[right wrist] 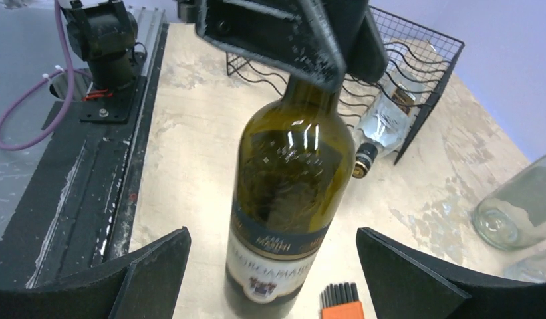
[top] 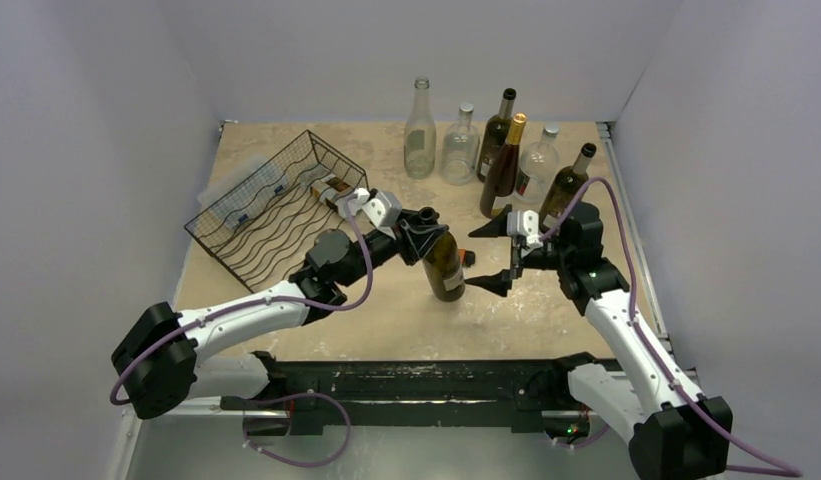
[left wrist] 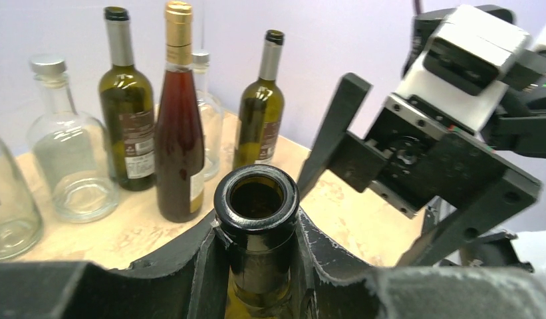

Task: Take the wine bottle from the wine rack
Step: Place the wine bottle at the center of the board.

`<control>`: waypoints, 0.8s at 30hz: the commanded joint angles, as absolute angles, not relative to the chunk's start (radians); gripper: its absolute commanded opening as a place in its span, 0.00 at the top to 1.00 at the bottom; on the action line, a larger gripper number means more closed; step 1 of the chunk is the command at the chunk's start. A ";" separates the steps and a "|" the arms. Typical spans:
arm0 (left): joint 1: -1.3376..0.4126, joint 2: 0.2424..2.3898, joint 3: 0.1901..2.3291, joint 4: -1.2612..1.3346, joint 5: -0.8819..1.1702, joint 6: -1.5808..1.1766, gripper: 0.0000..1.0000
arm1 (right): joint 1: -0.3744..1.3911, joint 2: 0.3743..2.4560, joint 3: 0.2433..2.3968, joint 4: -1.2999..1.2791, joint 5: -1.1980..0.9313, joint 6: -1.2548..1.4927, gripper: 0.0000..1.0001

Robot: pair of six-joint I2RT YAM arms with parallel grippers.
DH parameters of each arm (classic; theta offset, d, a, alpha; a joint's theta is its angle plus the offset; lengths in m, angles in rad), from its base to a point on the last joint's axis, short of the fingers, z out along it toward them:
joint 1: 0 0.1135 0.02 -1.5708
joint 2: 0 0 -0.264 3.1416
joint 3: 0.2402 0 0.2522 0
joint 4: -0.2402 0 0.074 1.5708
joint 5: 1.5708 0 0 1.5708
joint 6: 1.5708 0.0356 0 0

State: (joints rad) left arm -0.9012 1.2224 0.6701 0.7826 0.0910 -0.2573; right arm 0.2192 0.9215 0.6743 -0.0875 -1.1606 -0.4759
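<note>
The wine bottle (top: 445, 268) is dark green with a blue and white label and hangs tilted just over the table, just right of the black wire wine rack (top: 271, 210). My left gripper (top: 424, 226) is shut on its neck just below the open mouth (left wrist: 257, 198), with a finger on each side. My right gripper (top: 492, 256) is open, right of the bottle at body height. In the right wrist view the bottle (right wrist: 290, 173) hangs between its spread fingers (right wrist: 150, 266) without touching them. The rack (right wrist: 416, 73) behind it holds a clear bottle (right wrist: 384, 126) lying down.
Several bottles stand at the back right: two clear ones (top: 419, 130) (top: 460, 146), a dark green one (top: 496, 135), an amber one (top: 503, 160), another clear one (top: 538, 165) and a green one (top: 566, 185). A small orange and black object (right wrist: 340, 302) lies by the bottle's base. A black rail (top: 416, 378) runs along the near edge.
</note>
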 commanded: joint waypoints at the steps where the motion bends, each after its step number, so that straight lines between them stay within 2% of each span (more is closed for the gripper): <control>1: -0.846 1.178 0.780 0.806 0.084 -0.266 1.00 | 0.188 0.901 0.724 -0.156 -1.128 -0.520 0.01; 11: -0.756 1.247 0.917 0.662 0.100 -0.235 1.00 | 0.168 0.907 0.737 -0.181 -1.092 -0.534 0.01; 24: -0.692 1.429 1.129 0.608 0.104 -0.174 1.00 | 0.164 0.909 0.737 -0.198 -1.060 -0.560 0.01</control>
State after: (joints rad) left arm -0.7170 1.4139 0.9981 0.4835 0.0963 -0.2047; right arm 0.1688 0.9096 0.6918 -0.1810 -1.0821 -0.5404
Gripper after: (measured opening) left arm 0.314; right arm 0.987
